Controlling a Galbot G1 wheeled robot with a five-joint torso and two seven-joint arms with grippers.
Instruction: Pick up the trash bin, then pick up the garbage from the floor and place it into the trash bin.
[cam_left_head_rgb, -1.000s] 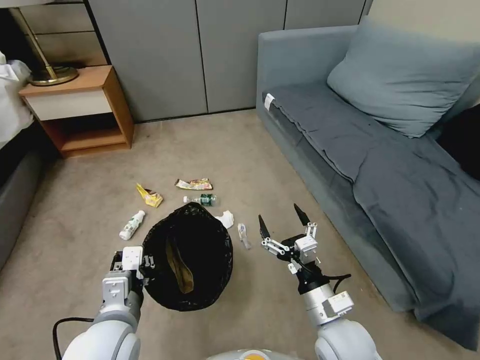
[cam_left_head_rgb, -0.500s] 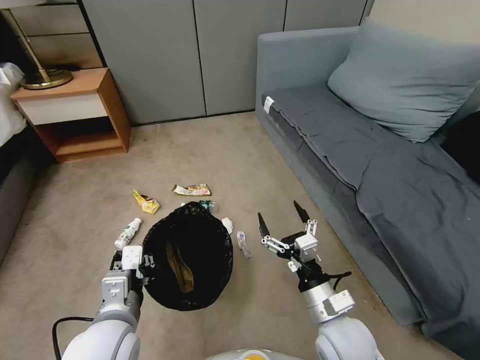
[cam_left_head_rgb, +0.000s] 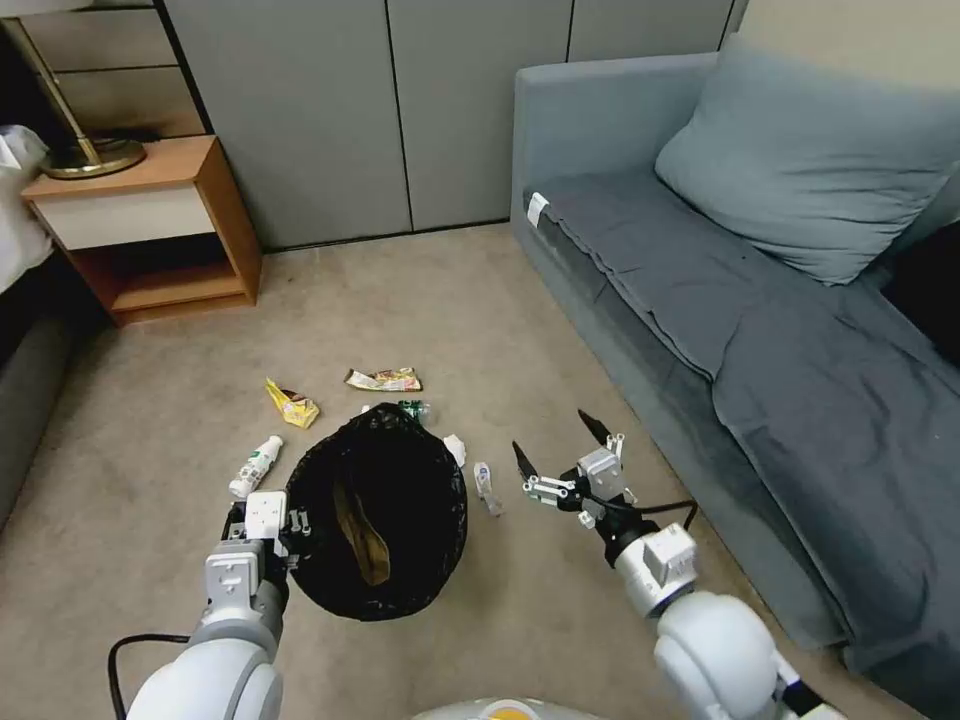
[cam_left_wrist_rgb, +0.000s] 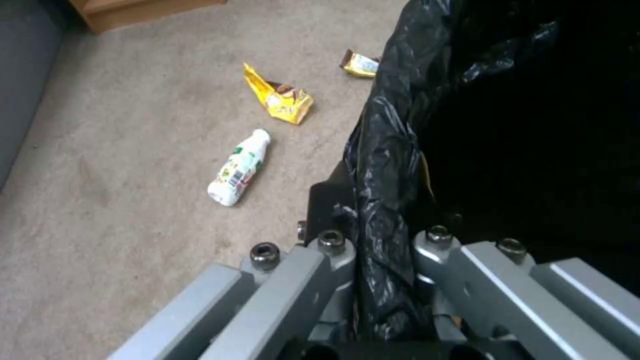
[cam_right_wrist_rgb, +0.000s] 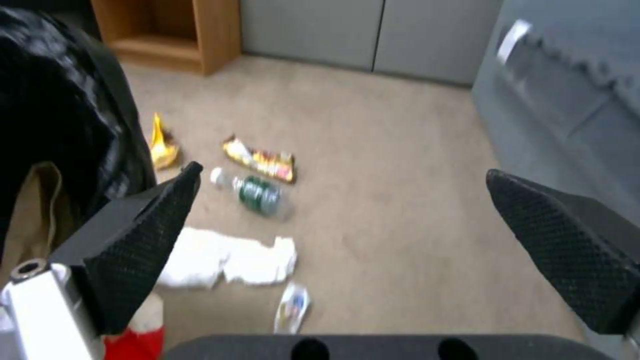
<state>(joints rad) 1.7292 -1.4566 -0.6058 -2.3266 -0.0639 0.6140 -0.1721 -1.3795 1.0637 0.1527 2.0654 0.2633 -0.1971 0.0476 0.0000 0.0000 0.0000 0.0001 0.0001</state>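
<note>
The first step looks done: the left tool (cam_left_head_rgb: 290, 527) is clamped on the black-bagged rim of the trash bin (cam_left_head_rgb: 378, 510), and in the left wrist view its fingers (cam_left_wrist_rgb: 333, 245) pinch the folded plastic (cam_left_wrist_rgb: 387, 165) between them. The bin hangs low in the middle of the head view, just in front of the robot, with a tan crumpled piece (cam_left_head_rgb: 360, 530) already lying inside — so at least one item seems collected. The rest of the garbage lies on the carpet (cam_left_head_rgb: 480, 300) around the bin: a white bottle (cam_left_head_rgb: 255, 466) at about 10 o'clock from it, a yellow wrapper (cam_left_head_rgb: 292, 404) at 11, a printed wrapper (cam_left_head_rgb: 384, 379) and a green-labelled bottle (cam_left_head_rgb: 412, 409) at 12, white tissue (cam_left_head_rgb: 456, 449) at 1, a small clear sachet (cam_left_head_rgb: 487, 487) at 3, and a red-and-white piece close by the bin. The right tool (cam_left_head_rgb: 562, 459) hovers beyond that sachet with its jaws spread wide and nothing between them; the right wrist view looks down on the tissue (cam_right_wrist_rgb: 227, 260) and sachet (cam_right_wrist_rgb: 292, 307). Judging by this, most of the picking is left — at least seven pieces by my count.
</note>
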